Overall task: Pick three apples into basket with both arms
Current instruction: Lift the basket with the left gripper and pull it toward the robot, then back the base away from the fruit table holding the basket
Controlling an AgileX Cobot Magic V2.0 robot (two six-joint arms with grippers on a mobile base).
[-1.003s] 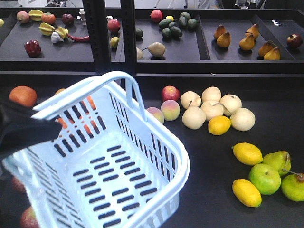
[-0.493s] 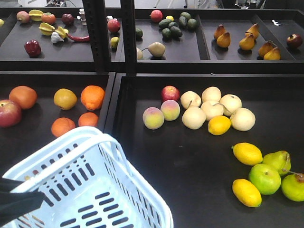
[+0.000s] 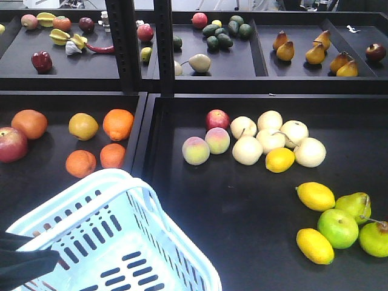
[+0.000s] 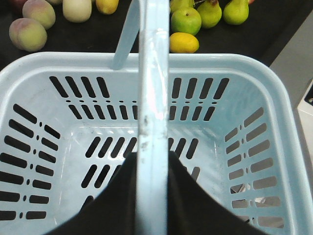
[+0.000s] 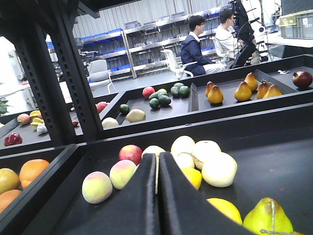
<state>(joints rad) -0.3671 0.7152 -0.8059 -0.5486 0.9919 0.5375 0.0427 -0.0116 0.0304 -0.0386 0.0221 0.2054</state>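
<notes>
**Basket**: pale blue, slotted, and the landmark for every entry below. It is hanging tilted from one loop handle. No apple is showing inside in the left wrist view, though the floor under the fingers is hidden.

**Left end effector**: is clamping that handle, one dark finger on each side of it.

**Right end effector**: is carrying nothing. Its fingers are drawn together to a thin slit and are pointing at the fruit beyond the basket's far right.

**Dark red apple**: is lying on the surface beyond the basket's far left corner, apart from the oranges sitting just past the basket's far rim.

**Second red apple**: is resting beyond the basket's far right corner, just behind two peaches. A third, green apple is identifiable on this surface.

**Lemons**: are lying well to the basket's right.

**Hazards, as judged:**
- The basket is dangling from a single handle, so it is likely to swing and tip, and a dropped apple may miss the opening or roll out.
- The right fingers need to part before any reach, or they will be nudging the round apple away.
- The peaches are crowding the second apple, which is inviting a wrong pick.
- The low-hanging basket may strike the oranges.
</notes>
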